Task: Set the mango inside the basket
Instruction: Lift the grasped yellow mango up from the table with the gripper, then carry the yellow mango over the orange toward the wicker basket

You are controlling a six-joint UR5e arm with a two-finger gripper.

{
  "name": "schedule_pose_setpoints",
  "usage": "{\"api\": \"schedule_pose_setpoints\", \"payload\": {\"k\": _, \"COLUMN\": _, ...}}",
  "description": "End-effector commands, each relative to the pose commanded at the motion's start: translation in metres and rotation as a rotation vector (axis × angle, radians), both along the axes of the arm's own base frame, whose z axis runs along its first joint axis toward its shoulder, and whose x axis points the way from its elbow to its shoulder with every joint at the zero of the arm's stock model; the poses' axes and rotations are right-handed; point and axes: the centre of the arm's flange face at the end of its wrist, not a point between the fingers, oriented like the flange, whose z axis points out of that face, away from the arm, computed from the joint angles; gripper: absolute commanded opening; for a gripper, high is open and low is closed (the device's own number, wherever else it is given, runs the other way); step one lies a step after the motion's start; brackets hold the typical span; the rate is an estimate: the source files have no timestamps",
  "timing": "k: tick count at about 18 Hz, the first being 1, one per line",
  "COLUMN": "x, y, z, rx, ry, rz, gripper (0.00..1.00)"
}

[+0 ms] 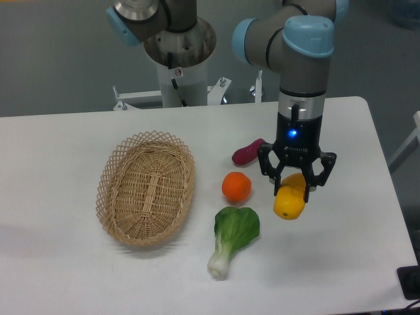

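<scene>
While the white table [341,262] carries everything, the wicker basket [146,188] lies at its left, nothing inside. Gripper [293,188] at right, fingers closed around the upper part of the mango [289,201], well apart from the basket. Bok choy [234,235], orange [236,187] and purple sweet potato [248,152] lie between.

Bright, even overhead light here; the white desk [79,275] glows without glare, soft short shadows hug each object, and focus is slightly soft throughout.
</scene>
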Motion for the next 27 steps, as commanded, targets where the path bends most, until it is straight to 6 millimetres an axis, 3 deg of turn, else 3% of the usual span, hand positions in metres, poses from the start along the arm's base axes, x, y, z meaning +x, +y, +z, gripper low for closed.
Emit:
{"api": "schedule_pose_setpoints", "payload": {"k": 10, "x": 0.014, "y": -0.002, "z": 0.000, "rx": -0.006, "ry": -0.010, "rz": 0.010, "gripper": 0.45}}
{"api": "schedule_pose_setpoints", "payload": {"k": 14, "x": 0.047, "y": 0.028, "z": -0.003, "rx": -0.003, "ry": -0.060, "rz": 0.054, "gripper": 0.45}}
{"api": "schedule_pose_setpoints", "payload": {"k": 19, "x": 0.117, "y": 0.061, "z": -0.027, "rx": -0.093, "ry": -0.070, "rz": 0.053, "gripper": 0.45}}
{"api": "schedule_pose_setpoints", "payload": {"k": 24, "x": 0.180, "y": 0.074, "z": -0.040, "rx": -0.112, "ry": -0.124, "rz": 0.076, "gripper": 0.45}}
{"api": "schedule_pose_setpoints", "payload": {"k": 27, "x": 0.222, "y": 0.084, "z": -0.069, "rx": -0.198, "ry": -0.108, "rz": 0.036, "gripper": 0.46}}
